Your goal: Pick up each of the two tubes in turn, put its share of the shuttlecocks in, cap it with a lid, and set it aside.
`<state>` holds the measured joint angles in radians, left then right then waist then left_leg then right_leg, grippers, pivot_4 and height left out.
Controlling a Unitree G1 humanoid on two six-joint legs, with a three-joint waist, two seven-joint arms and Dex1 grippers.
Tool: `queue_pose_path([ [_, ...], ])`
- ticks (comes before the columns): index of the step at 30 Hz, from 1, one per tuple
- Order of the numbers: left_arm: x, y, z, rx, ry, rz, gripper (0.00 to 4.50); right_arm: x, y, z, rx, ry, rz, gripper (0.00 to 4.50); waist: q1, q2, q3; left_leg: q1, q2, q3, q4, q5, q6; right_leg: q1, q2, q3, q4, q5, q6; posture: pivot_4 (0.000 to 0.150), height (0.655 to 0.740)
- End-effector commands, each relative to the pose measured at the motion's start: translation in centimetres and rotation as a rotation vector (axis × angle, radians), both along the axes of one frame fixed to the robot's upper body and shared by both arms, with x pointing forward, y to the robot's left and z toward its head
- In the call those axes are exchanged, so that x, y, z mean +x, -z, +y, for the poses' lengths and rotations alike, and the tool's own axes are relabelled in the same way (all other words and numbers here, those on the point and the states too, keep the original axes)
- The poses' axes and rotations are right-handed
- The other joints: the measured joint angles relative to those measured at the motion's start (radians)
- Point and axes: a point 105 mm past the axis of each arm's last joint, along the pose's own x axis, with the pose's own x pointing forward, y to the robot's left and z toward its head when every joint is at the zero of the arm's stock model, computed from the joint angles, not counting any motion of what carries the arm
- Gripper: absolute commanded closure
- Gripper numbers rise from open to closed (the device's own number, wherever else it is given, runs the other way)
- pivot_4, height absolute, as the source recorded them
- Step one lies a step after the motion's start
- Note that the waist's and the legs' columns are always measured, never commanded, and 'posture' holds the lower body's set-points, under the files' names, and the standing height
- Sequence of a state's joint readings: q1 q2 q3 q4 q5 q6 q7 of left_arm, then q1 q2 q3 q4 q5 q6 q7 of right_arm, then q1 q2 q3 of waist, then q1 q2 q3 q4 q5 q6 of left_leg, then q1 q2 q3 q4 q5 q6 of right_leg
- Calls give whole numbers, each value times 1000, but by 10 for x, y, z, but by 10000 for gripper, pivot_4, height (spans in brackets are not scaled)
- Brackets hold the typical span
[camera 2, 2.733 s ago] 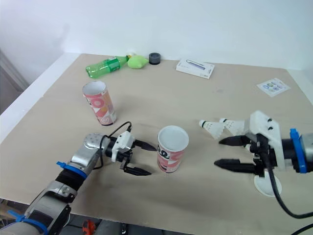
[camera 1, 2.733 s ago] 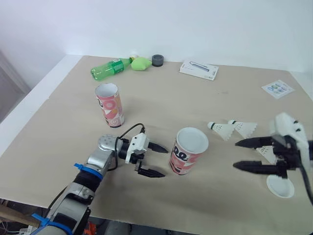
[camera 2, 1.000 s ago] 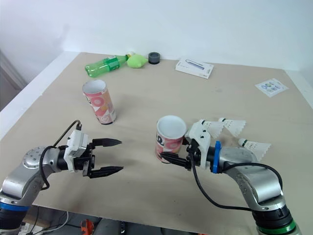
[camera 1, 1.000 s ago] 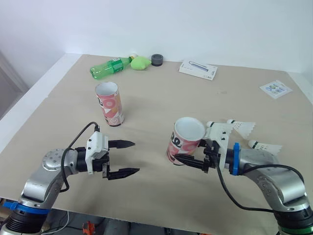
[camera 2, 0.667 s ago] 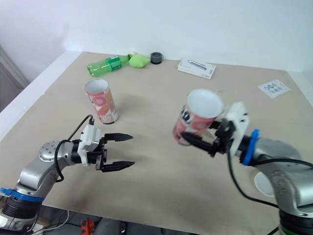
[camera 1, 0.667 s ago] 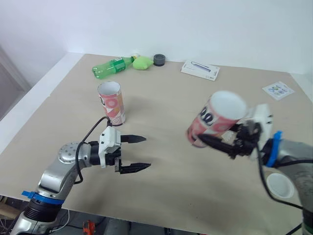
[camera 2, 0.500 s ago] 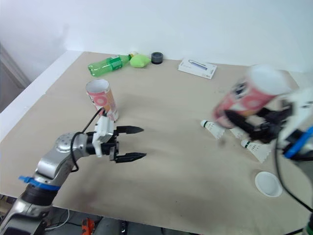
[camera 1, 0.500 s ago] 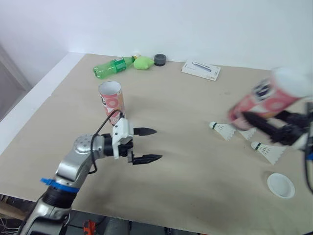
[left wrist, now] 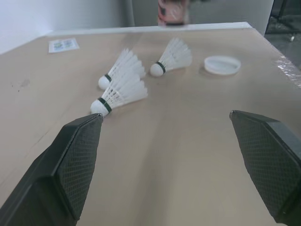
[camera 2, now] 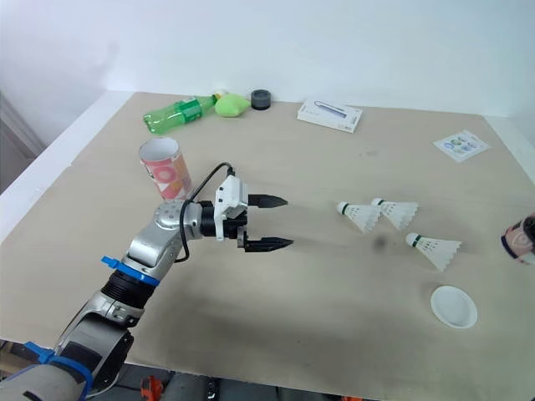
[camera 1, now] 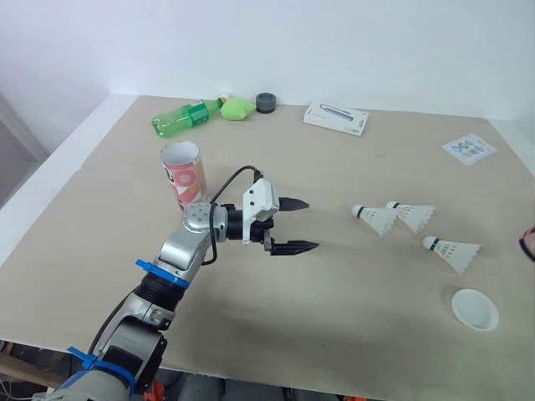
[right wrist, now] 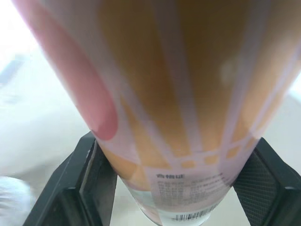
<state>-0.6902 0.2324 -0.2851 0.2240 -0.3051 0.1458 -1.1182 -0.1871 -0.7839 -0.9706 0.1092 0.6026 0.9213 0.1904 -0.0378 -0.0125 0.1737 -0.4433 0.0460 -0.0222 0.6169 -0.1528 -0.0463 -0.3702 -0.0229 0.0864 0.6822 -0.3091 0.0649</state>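
Note:
One pink patterned tube (camera 1: 184, 171) stands upright at the table's left. My left gripper (camera 1: 311, 224) hovers open and empty just right of it, pointing at three white shuttlecocks (camera 1: 376, 219) (camera 1: 411, 215) (camera 1: 451, 251) that lie on the table's right half. The wrist view shows those shuttlecocks (left wrist: 120, 94) well ahead of the fingers. A white lid (camera 1: 475, 309) lies near the front right. The second pink tube (right wrist: 178, 94) is clamped between the fingers of my right gripper (right wrist: 176, 150), and a sliver of that tube (camera 2: 522, 238) shows at the far right edge.
Along the back edge lie a green bottle (camera 1: 185, 117), a yellow-green object (camera 1: 241, 109), a dark grey round piece (camera 1: 267, 102) and a white box (camera 1: 336, 119). A sticker sheet (camera 1: 468, 149) lies at the back right. Bare wood stretches between my left gripper and the shuttlecocks.
My right gripper has carried the second tube up and off to the right, almost out of the head views. The open left gripper has risen beside the standing tube.

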Motion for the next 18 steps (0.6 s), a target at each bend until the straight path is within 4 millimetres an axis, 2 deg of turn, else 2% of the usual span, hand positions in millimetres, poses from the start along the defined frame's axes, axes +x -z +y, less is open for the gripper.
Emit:
queue_pose_path([
  [1, -3, -8, -4, -10, 33, -50, 0, 7, -4, -3, 1, 17, -23, 11079, -4, 3, 0, 0, 0, 1, 0, 0, 0, 0, 0, 1, 0, 0, 0, 1500, 7203],
  [8, -3, -8, 1, -2, 24, -53, 0, 15, 9, -5, 6, 30, -14, 11079, -7, 3, 0, 0, 0, 1, 0, 0, 0, 0, 0, 1, 0, 0, 1, 1500, 7203],
  [13, -3, -6, 2, 0, 14, -58, 0, 19, 9, 2, -173, -3, 49, 11079, -7, 3, 0, 0, 0, 1, 0, 0, 0, 0, 0, 1, 0, -1, 3, 1500, 7203],
  [18, -4, -5, 3, -5, 5, -53, 0, 25, 28, 3, -153, -4, 77, 11079, -8, 3, 0, 1, 0, 2, 0, 0, 0, 0, 0, 2, 0, 0, 4, 1500, 7203],
])
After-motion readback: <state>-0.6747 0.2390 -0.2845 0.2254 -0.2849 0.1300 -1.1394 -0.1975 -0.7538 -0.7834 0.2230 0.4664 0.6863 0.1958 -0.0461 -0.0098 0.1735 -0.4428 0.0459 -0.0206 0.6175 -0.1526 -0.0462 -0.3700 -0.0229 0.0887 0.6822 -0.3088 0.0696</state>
